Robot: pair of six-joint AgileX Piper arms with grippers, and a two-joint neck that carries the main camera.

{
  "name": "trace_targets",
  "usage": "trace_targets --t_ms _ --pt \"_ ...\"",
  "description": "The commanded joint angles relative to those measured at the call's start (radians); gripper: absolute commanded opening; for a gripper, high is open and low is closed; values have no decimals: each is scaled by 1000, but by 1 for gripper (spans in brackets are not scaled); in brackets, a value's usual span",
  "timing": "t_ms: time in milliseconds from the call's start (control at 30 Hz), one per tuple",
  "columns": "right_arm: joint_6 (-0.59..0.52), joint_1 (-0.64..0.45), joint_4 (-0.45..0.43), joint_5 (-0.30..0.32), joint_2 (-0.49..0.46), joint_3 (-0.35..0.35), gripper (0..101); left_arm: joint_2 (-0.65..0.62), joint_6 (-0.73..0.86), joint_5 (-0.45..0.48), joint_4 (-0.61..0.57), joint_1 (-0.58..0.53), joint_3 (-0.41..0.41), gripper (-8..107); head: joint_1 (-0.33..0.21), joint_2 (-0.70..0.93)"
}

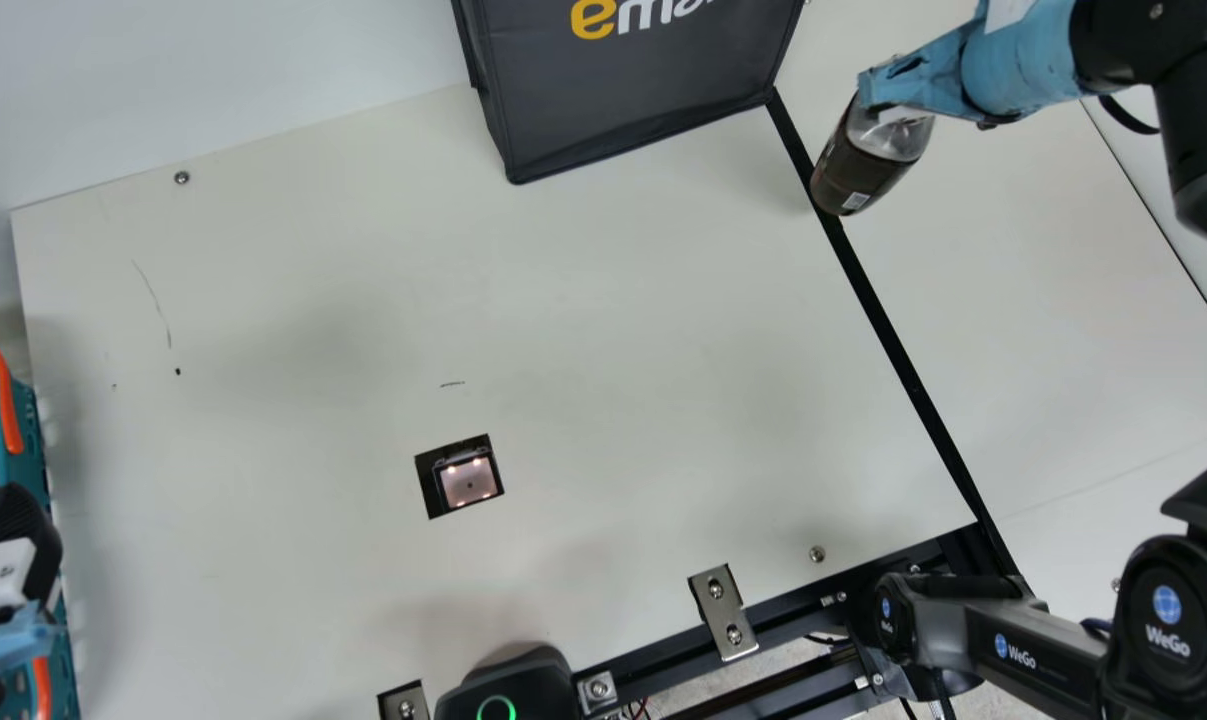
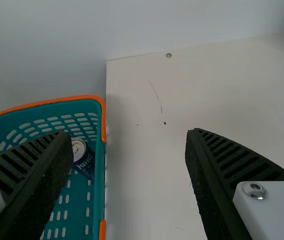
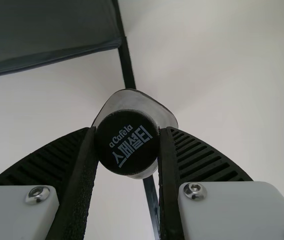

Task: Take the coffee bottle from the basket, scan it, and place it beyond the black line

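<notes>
Main view | coffee bottle (image 1: 866,168) — tilted, brown label, clear shoulder | right gripper (image 1: 883,106) — clasping it | left gripper (image 1: 13,540) wide

Pretty bright in the main view, super soft shadows on the table (image 1: 613,300), and the scanner (image 1: 468,482) glows lower left of centre.
</notes>
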Motion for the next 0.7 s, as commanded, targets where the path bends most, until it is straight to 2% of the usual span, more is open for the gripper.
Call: trace_targets --t_ms 0,667 --pt "1 -20 3 -4 4 0 0 0 0 0 0 0 0 90 -17 -2" --pt "-31 -159 16 -74 42 56 0 0 0 0 0 0 0 90 -17 -2"
